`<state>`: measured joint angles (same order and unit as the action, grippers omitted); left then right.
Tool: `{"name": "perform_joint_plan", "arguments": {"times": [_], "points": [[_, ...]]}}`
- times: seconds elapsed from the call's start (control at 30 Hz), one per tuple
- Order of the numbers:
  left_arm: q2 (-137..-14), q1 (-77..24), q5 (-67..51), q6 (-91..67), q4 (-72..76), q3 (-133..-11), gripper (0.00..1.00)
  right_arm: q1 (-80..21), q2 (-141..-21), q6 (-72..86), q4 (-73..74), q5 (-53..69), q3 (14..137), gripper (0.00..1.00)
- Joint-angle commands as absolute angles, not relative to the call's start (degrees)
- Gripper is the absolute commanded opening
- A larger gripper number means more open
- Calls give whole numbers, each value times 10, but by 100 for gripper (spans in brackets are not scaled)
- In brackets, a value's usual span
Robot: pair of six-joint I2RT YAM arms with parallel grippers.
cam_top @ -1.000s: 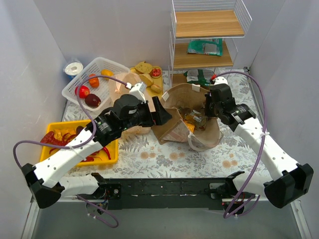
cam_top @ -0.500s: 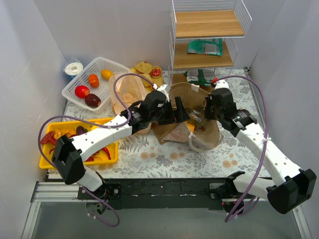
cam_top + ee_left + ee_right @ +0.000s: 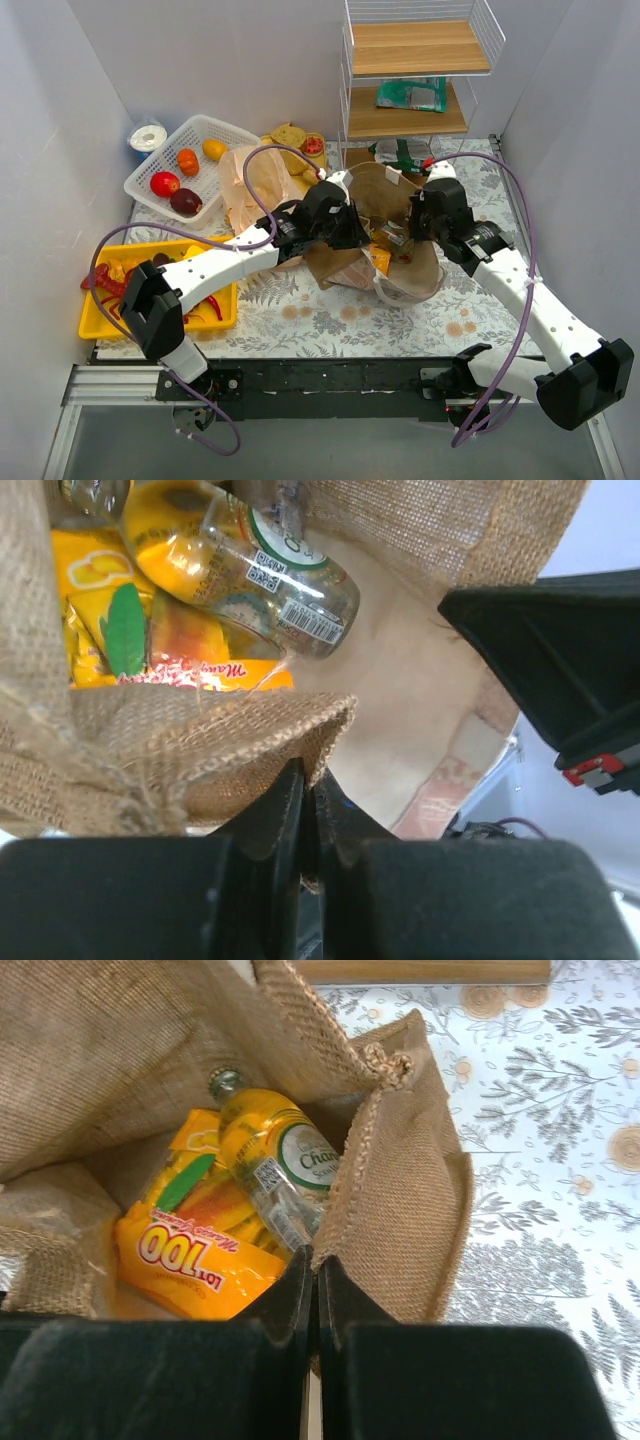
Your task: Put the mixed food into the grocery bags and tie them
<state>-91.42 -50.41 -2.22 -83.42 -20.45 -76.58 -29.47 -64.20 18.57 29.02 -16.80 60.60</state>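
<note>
A brown woven grocery bag sits open at the table's middle, and both grippers hold its mouth. My left gripper is shut on the near-left rim; the top view shows this gripper there too. My right gripper is shut on the opposite rim; from above it is at the bag's right side. An orange snack packet and a clear bottle lie inside. A peach plastic bag stands just left of the brown one.
A white basket with fruit is at the back left. A yellow tray of red peppers lies at the near left. Bread pieces rest on a board behind the bags. A wire shelf with green packets stands at the back right.
My left arm has moved down and a little right at the brown bag, and its jaws have closed on the rim. The right gripper has kept its hold and barely moved.
</note>
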Motion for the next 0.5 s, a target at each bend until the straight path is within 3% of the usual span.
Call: {"name": "perform_joint_plan", "arguments": {"times": [0.0, 0.27, 0.47], "points": [[-868, -500, -33, -794, -220, -785, 0, -303, -632, 147, 308, -191, 677, 1], [-756, -406, -135, -787, -216, -850, 0, -302, -660, 18, 411, -379, 959, 1], [-780, -375, -202, -784, -209, -839, 0, -286, -661, -28, 390, -431, 935, 1]]}}
